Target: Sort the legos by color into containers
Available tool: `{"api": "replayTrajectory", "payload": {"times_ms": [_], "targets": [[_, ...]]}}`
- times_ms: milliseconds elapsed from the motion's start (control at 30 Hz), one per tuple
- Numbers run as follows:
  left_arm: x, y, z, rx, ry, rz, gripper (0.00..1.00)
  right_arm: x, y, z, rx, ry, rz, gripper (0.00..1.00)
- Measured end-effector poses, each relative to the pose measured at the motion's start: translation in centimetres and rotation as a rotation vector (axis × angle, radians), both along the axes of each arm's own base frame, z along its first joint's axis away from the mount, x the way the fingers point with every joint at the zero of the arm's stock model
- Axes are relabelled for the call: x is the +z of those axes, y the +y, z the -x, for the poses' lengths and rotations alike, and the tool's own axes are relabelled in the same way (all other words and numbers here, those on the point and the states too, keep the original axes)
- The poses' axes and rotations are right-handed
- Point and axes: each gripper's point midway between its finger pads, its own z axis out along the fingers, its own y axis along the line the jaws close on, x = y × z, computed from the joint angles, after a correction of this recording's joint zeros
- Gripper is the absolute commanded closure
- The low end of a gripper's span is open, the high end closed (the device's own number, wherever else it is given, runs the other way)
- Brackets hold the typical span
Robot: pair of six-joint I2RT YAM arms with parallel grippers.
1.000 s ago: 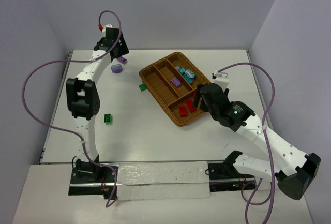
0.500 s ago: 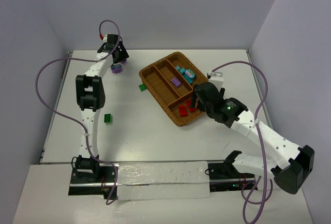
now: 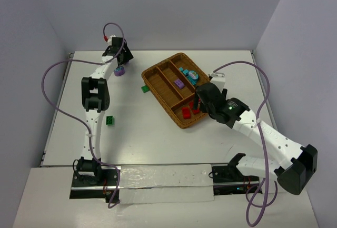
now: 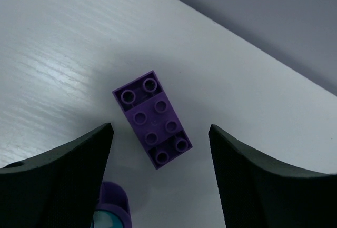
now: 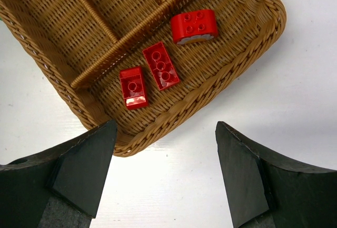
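Observation:
My left gripper (image 3: 123, 59) hangs open at the table's far left corner. Directly below it a flat purple lego (image 4: 152, 119) lies between the two fingers, touching neither. A rounded purple-and-teal lego (image 3: 119, 71) sits just beside it, by the left finger (image 4: 79, 165). My right gripper (image 3: 197, 101) is open and empty over the near end of the wicker tray (image 3: 181, 125). Its crosswise container holds three red legos (image 5: 161, 66). A purple lego (image 3: 179, 83) and teal legos (image 3: 188, 73) lie in two of the long containers. Two green legos (image 3: 144, 88) (image 3: 109, 120) rest on the table.
Walls close off the table at the back and on both sides. The left arm's purple cable (image 3: 50, 80) loops out over the left edge. The right arm's cable (image 3: 253, 70) arcs over the table's right side.
The left arm has lowered its gripper toward the purple lego, and its jaws have narrowed a little. The right gripper has stayed over the red compartment.

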Motion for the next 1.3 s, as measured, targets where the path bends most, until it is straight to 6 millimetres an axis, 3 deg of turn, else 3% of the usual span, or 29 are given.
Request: {"api": "replayTrajectory", "payload": {"times_ms": [233,500,700,867,1033,1167,1300], "targets": [[-0.1,-0.4,-1.4,0.012,-0.047,-0.008,0.30,-0.1,0.0,-0.1,0.005,0.003,0.013,0.17],[-0.3,0.0,-1.1,0.039,-0.036,-0.035,0.45,-0.2,0.2,-0.4,0.007,0.009,0.022,0.17],[-0.6,0.2,-0.4,0.047,-0.021,-0.040,0.67,-0.2,0.3,-0.4,0.008,0.010,0.023,0.17],[-0.5,0.0,0.5,0.039,-0.004,-0.050,0.97,-0.2,0.3,-0.4,0.008,0.010,0.023,0.17],[-0.3,0.0,2.7,0.024,0.043,-0.067,1.00,-0.1,0.2,-0.4,0.007,0.007,0.020,0.17],[1.3,-0.4,4.9,-0.002,0.067,-0.084,1.00,0.2,0.2,-0.4,0.007,-0.001,0.013,0.17],[5.7,-1.7,6.5,-0.042,0.024,-0.093,1.00,0.8,0.1,-0.2,0.008,-0.016,0.000,0.17]]}}
